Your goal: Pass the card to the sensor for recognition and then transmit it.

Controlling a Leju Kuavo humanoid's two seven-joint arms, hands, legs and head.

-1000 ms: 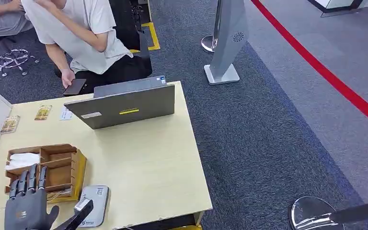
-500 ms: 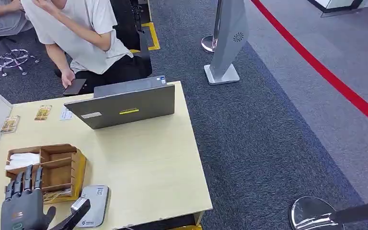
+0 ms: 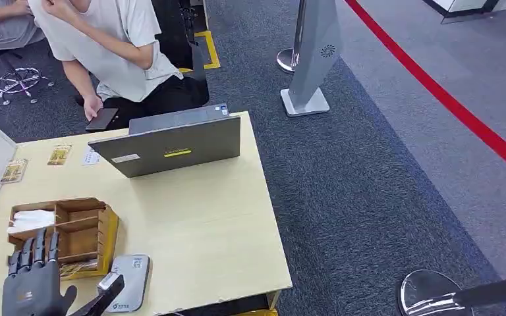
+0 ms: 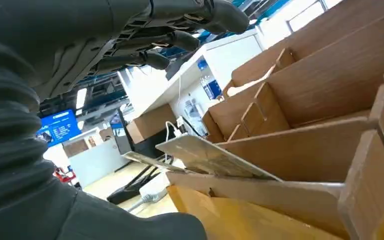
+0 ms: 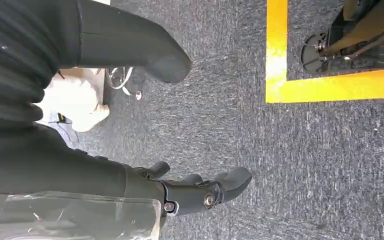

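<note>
Hovering low at the near left corner of the table (image 3: 204,224), left hand (image 3: 29,286), palm down, fingers (image 3: 38,247) spread and straight, holding nothing. Pointing at the wooden organizer box (image 3: 72,230), fingertips over its near edge. Cards (image 4: 205,157) leaning in the box's nearest slot, just ahead of and under the fingertips, poking out over the box's near wall. Long side prob. running across the fingers, not along them, but hard to tell. Grey card sensor (image 3: 128,282) flat on table, just right of the box, close to the thumb. Next move prob. dip down + pinch a card edge. Right hand (image 5: 200,192) hanging down by the carpet, far from the box, fingers loosely curled, empty. Left hand way nearer.
</note>
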